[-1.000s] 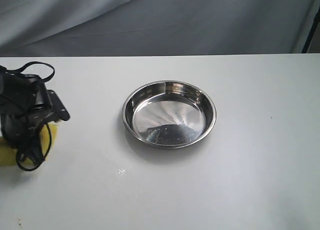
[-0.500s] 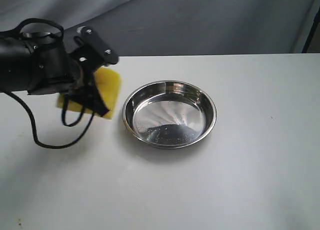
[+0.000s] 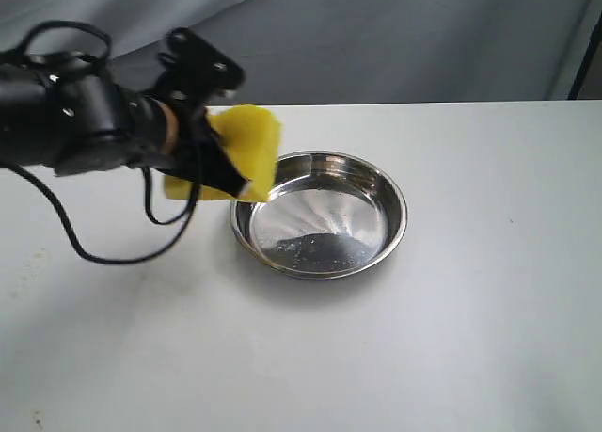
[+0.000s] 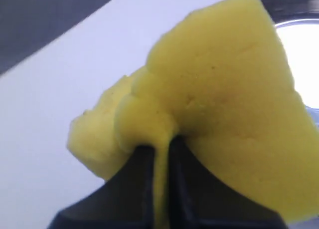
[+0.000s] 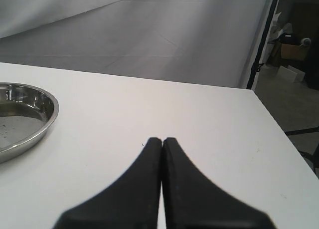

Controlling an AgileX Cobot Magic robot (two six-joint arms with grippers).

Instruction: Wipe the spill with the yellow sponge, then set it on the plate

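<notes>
the left gripper (image 4: 156, 159) squeezes the thick yellow foam sponge (image 3: 252, 140) over the shiny round steel plate (image 3: 396, 202), at its edge. the right gripper (image 5: 162, 141) is closed and empty.

The left tool (image 3: 230, 173) is seen upper left in the exterior view, clamped on the yellow sponge (image 3: 254, 138). The right tool (image 5: 162, 142) is held fully closed.

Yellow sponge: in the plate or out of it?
Out. The left gripper pinches the yellow sponge in the air beside the plate, at its rim; the plate's shiny bottom is bare.
</notes>
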